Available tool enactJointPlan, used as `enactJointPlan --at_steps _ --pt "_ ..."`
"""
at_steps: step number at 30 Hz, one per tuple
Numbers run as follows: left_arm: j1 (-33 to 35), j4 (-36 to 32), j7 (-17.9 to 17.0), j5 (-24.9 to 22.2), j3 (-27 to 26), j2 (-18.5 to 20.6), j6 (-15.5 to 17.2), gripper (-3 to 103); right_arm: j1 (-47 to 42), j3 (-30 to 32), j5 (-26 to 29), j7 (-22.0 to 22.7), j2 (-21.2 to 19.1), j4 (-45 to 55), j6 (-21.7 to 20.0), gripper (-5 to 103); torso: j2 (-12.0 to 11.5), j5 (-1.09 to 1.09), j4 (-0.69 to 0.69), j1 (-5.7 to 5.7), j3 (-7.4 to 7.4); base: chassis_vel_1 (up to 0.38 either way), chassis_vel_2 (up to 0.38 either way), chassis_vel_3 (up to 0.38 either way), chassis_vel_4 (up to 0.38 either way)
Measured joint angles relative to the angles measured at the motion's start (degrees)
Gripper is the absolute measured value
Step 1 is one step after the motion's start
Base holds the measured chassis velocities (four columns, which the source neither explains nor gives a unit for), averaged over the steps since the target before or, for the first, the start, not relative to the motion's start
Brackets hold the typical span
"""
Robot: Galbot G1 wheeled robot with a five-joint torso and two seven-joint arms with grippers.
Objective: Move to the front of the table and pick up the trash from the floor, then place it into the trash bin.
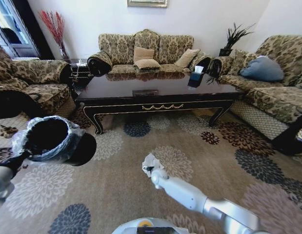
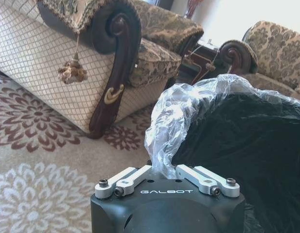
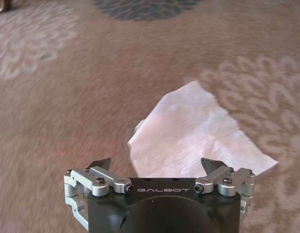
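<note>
My right gripper (image 3: 157,167) hangs low over the carpet (image 1: 116,190), jaws apart around the near edge of the white paper (image 3: 198,131), which lies on the floor in front of the coffee table (image 1: 155,92). My left gripper (image 2: 164,170) is clamped on the bin's (image 1: 53,139) plastic liner (image 2: 188,111), holding it up at the left.
</note>
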Motion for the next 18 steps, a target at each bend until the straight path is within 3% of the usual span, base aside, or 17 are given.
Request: enactJointPlan --at_steps 4,12,18 --pt "0.47 -0.06 0.51 0.56 0.07 -0.2 0.0 3 0.04 -1.81 -4.01 -2.24 1.33 -3.75 2.14 100 0.0 0.0 0.0 0.0 0.0 0.0 0.0 0.0 0.0" --pt "0.39 -0.13 0.68 1.01 0.62 -0.09 0.0 3 1.15 -3.06 -5.05 -5.53 2.35 -7.47 4.46 100 0.0 0.0 0.0 0.0 0.0 0.0 0.0 0.0 0.0" --pt "0.36 -0.12 0.89 1.76 1.11 -0.1 0.0 3 2.22 -3.59 -9.02 -8.02 4.89 -15.51 7.6 100 0.0 0.0 0.0 0.0 0.0 0.0 0.0 0.0 0.0"
